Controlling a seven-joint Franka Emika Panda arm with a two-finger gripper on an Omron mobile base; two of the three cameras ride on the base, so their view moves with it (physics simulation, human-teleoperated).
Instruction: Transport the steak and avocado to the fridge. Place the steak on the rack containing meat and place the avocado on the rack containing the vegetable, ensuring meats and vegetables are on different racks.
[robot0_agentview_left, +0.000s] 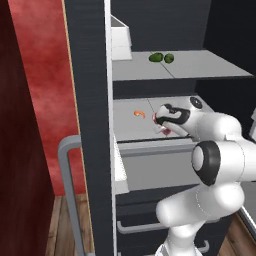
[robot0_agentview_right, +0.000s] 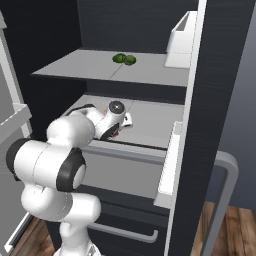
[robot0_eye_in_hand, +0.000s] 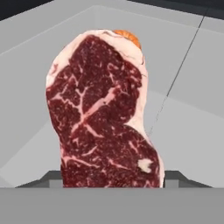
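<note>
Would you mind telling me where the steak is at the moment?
The steak is clamped in the hand just above the fridge's lower shelf, the one with the pale drawer front, right of the small orange shrimp-like piece in the left base view.

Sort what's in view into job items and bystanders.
Job: steak held in the gripper; orange meat piece on the lower shelf; two green items on the upper shelf; fridge.
Bystanders: white door bin; wooden floor.
</note>
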